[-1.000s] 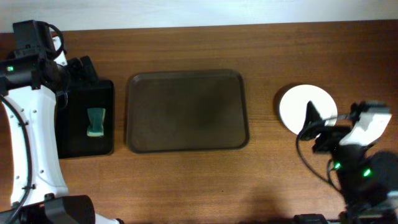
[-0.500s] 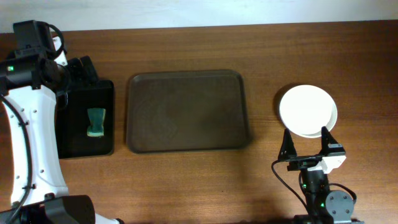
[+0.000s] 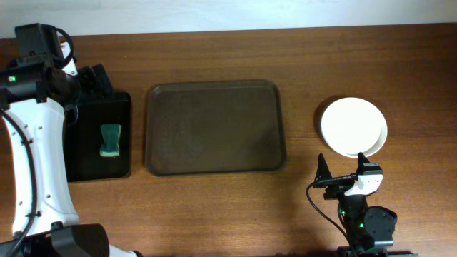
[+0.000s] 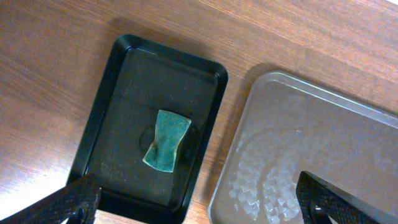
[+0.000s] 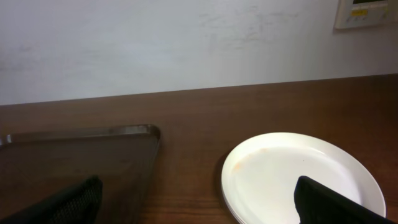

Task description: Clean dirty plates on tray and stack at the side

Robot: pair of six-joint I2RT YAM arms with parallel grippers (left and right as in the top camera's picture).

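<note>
Here, smooth round plates (image 3: 353, 126), rectangular tray (image 3: 214, 127)

Green sponge (image 3: 110, 140) is lying roughly centered in the small black tray (image 3: 100, 168), which is sitting on the wooden table (image 3: 214, 210) at its left side.

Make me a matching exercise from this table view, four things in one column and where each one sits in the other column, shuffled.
Things:
1. plates
2. brown tray
3. black tray
4. green sponge

Places:
A. inside the black tray
B. furthest left
C. in the middle, nothing on it
D. right of the brown tray

Pairs: 1-D, 2-C, 3-B, 4-A
</note>
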